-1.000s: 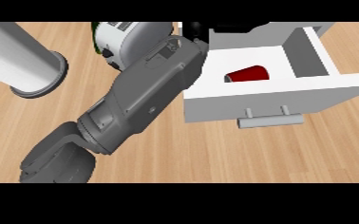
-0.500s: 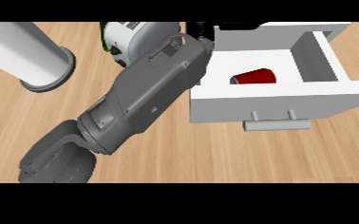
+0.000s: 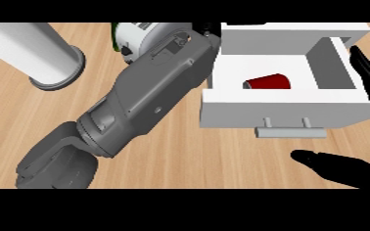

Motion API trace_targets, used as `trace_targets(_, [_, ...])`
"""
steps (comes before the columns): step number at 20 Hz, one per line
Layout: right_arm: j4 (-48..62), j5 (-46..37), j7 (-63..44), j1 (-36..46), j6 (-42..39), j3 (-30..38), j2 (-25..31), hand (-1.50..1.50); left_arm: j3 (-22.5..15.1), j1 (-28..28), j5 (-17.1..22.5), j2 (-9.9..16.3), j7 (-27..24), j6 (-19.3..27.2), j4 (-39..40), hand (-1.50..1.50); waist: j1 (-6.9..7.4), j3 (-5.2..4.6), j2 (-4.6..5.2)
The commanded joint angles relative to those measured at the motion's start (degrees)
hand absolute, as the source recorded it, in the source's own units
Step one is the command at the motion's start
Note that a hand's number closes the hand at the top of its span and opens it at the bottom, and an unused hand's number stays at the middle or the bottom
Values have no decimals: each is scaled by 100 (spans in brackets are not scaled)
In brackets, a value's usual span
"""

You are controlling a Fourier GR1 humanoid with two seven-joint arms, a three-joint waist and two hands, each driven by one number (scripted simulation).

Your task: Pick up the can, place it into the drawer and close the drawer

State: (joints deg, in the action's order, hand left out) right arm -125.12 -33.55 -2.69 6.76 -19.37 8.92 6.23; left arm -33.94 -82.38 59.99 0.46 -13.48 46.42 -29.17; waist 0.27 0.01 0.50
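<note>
We are seeing the red can now lying inside the open drawer, our left hand hidden behind its forearm so its fingers cannot be judged, while our right hand, newly arrived below the drawer's handle, fingers relaxed, is readying the closing push.

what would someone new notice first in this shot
A big grey forearm slants from the lower left up to the middle. Right of it, a white drawer stands open with a red can lying inside. At the lower right edge, the right hand shows its black fingers straight.
</note>
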Motion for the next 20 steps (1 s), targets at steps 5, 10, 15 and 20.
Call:
trace_targets(5, [1980,-1547,446,1190,711,-764,240,-150,62,171,-220,105,259,69,-149,-150,95,0,-22])
trace_targets(10, [3172,-2255,742,1591,1206,-1077,310,-150,-9,437,-358,639,587,-20,-605,-150,182,-1,-41])
trace_targets(15, [4424,-3011,630,2272,1660,-1269,302,-150,-52,609,-551,851,718,98,-940,-150,188,-1,-38])
trace_targets(20, [5820,-3416,628,2591,2675,-1158,2,-150,-3,631,-607,1412,1289,4,-1401,-150,240,2,-48])
